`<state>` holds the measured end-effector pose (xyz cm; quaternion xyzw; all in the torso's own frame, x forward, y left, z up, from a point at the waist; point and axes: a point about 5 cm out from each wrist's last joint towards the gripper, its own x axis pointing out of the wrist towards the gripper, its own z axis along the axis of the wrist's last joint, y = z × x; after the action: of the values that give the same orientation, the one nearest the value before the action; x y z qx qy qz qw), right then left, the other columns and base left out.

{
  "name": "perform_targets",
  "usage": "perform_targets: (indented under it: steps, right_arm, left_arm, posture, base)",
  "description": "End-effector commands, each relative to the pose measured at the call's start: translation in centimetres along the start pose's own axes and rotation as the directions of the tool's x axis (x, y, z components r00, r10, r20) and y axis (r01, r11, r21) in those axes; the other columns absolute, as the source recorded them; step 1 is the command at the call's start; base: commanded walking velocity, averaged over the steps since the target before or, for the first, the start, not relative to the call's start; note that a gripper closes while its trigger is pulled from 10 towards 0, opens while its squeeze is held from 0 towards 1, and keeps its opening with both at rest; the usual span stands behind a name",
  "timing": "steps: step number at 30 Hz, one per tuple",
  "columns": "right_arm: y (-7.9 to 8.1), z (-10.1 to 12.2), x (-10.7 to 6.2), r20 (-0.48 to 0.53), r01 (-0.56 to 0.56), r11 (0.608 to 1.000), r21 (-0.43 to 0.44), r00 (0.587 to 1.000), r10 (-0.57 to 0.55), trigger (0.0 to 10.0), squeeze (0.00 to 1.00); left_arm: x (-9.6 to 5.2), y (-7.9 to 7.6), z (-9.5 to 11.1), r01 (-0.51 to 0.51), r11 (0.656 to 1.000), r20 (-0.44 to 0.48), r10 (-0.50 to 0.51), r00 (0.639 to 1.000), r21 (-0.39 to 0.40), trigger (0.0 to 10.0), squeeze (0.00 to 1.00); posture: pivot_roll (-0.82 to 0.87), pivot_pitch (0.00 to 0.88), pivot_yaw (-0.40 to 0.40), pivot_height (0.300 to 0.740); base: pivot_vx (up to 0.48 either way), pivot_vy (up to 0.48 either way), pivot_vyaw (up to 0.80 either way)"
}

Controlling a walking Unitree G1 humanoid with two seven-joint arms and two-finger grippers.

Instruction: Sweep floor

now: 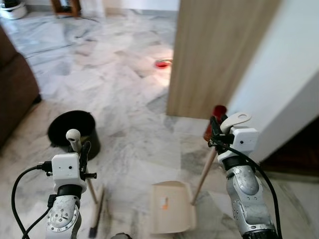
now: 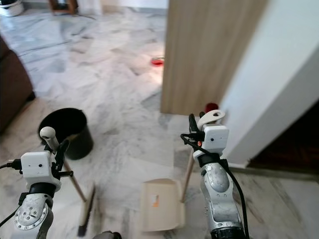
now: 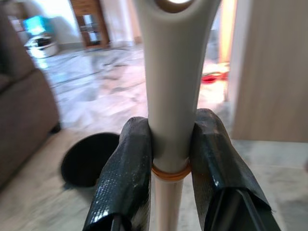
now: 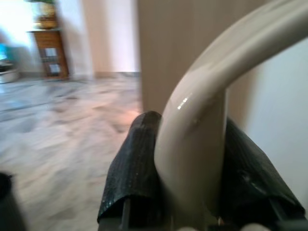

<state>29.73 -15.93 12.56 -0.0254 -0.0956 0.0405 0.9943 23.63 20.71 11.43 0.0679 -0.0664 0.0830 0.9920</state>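
Broom (image 1: 94,211) stood in my left gripper (image 3: 168,159), fingers (image 3: 126,168) clamped on its handle, head on the floor (image 1: 124,74). My right gripper (image 4: 192,163) pinched the dustpan (image 1: 172,206) handle. A bin (image 1: 75,130) sat beyond the broom, a wood panel (image 1: 214,55) ahead.

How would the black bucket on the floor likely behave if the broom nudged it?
The bucket looks like thin plastic, so it is probably light. The marble floor looks polished, so it would likely slide. Its wide, squat shape suggests it would not easily tip.

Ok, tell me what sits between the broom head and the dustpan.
Nothing visible does. The broom, gripped by the left gripper, and the dustpan, held by the right gripper, have only bare marble floor between them. The black bin stands behind the broom.
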Motion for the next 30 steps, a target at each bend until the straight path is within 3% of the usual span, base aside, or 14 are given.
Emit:
perform_targets:
  steps: [1,16,30]
  right_arm:
    - [0.42,0.88,0.25,0.039,-0.003,1.000,0.021,0.999,0.002,10.0,0.00]
    - [0.30,0.78,0.36,0.034,0.003,1.000,0.009,0.999,-0.004,10.0,0.00]
    - [0.23,0.79,0.43,0.035,0.005,1.000,0.002,0.999,-0.005,10.0,0.00]
  left_arm:
    - [0.30,0.13,0.35,0.003,1.000,0.018,-0.003,1.000,0.002,10.0,0.00]
    - [0.54,-0.01,0.22,-0.002,1.000,0.008,0.002,1.000,-0.010,10.0,0.00]
    - [0.40,-0.08,0.18,0.004,1.000,0.009,-0.004,1.000,-0.005,10.0,0.00]
  posture:
    - [-0.03,0.175,0.005,0.740]
    - [-0.02,0.167,-0.002,0.740]
    - [-0.02,0.144,-0.005,0.740]
  base:
    - [0.000,0.000,-0.79]
    - [0.000,0.000,-0.79]
    - [0.000,0.224,-0.79]
